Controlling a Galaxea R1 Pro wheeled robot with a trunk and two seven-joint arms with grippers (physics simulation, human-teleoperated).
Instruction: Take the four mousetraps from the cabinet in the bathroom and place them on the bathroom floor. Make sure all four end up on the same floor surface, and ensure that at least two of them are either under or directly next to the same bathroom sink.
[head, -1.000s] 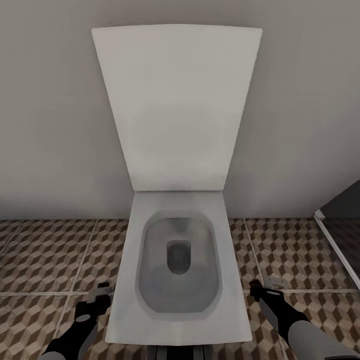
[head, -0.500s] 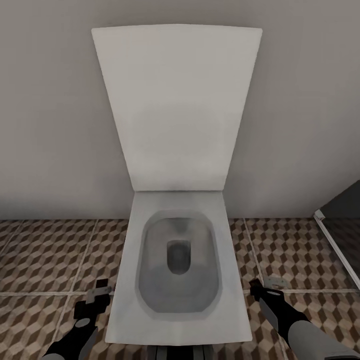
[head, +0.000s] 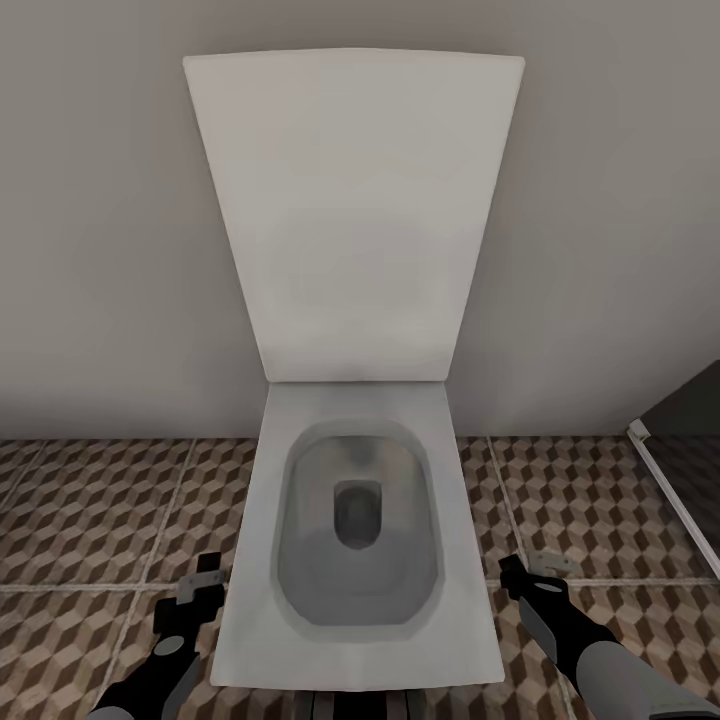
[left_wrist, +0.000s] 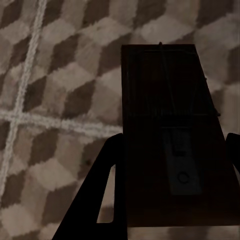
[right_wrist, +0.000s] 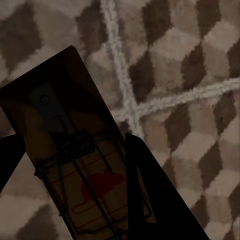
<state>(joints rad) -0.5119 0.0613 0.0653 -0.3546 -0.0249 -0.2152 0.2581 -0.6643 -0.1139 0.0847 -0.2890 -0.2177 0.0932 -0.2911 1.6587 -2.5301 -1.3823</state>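
Observation:
My left gripper hangs low over the bathroom floor, just left of the toilet's front, shut on a mousetrap. In the left wrist view that mousetrap is a dark flat board with wire parts, held between the two fingers of the gripper above the cube-pattern tiles. My right gripper hangs right of the toilet, shut on a second mousetrap. The right wrist view shows this mousetrap, with a red mark on it, clamped in the gripper over a grout crossing.
A white square-edged toilet with its lid raised stands straight ahead against the pale wall, between my two arms. A dark panel with a white frame runs along the floor at the far right. Patterned tiles lie on both sides of the toilet.
My left gripper has shifted and turned slightly with its mousetrap beside the toilet. The right arm and the view have stayed still.

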